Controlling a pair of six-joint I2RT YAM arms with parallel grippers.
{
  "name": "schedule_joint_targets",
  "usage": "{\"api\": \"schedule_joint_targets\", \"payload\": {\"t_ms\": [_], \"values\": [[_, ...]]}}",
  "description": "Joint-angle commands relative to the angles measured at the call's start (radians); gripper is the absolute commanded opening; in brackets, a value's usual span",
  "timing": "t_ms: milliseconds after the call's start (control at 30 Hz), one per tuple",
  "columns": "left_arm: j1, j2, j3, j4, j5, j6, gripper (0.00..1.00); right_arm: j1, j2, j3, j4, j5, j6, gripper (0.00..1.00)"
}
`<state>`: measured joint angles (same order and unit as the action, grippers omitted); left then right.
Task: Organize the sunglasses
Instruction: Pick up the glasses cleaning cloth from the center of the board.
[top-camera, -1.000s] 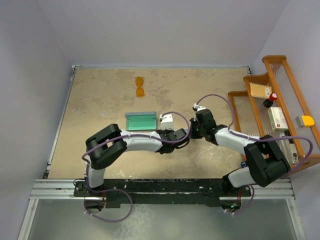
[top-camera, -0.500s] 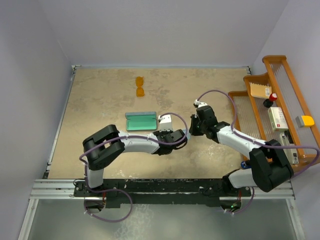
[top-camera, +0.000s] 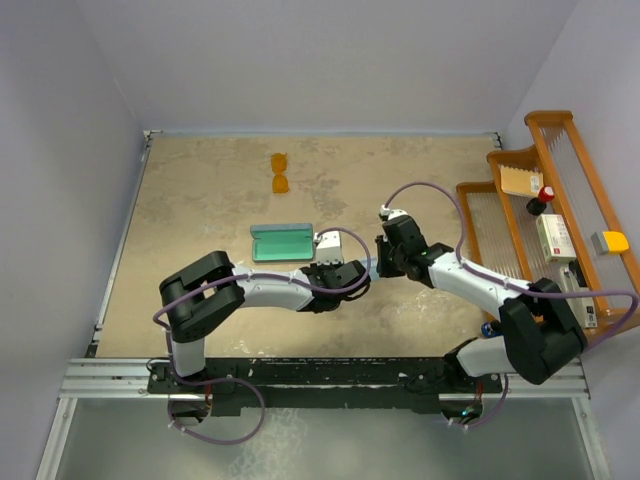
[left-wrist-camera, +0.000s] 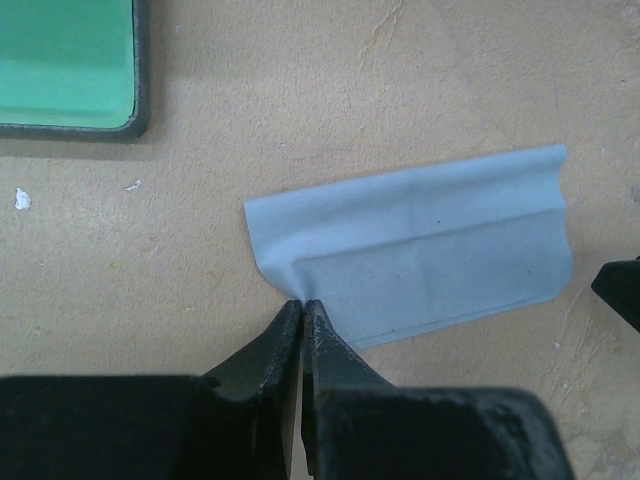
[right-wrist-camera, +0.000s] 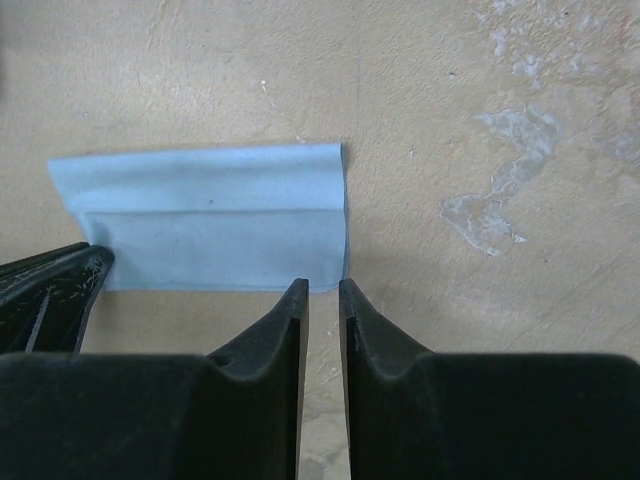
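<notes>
From above, we saw the sunglasses (top-camera: 281, 174) lying toward the far side of the table (top-camera: 200, 200), well apart from both arms and from the green-lined case (top-camera: 283, 242). Only the wrist views showed the pale blue cloth (left-wrist-camera: 430, 250) plainly. There the left claw (left-wrist-camera: 301, 303) was pinched together on one corner, which puckered upward. The right claw (right-wrist-camera: 322, 290) stood at the opposite corner, its fingers a narrow gap apart with bare table between them.
</notes>
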<state>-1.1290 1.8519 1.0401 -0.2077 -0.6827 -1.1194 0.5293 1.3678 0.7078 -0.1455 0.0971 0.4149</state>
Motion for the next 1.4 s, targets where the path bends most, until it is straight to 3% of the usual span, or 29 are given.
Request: {"api": "schedule_joint_targets", "payload": {"t_ms": [0, 600, 1367], "values": [[-0.005, -0.016, -0.020, 0.013, 0.048, 0.017, 0.00, 0.015, 0.012, 0.030, -0.016, 0.044, -0.007, 0.20], [-0.005, -0.021, -0.044, 0.032, 0.059, 0.010, 0.00, 0.018, 0.099, 0.057, 0.009, 0.041, -0.044, 0.27], [-0.005, -0.014, -0.048, 0.041, 0.066, 0.007, 0.00, 0.054, 0.142, 0.047, 0.024, 0.049, -0.028, 0.25]]}}
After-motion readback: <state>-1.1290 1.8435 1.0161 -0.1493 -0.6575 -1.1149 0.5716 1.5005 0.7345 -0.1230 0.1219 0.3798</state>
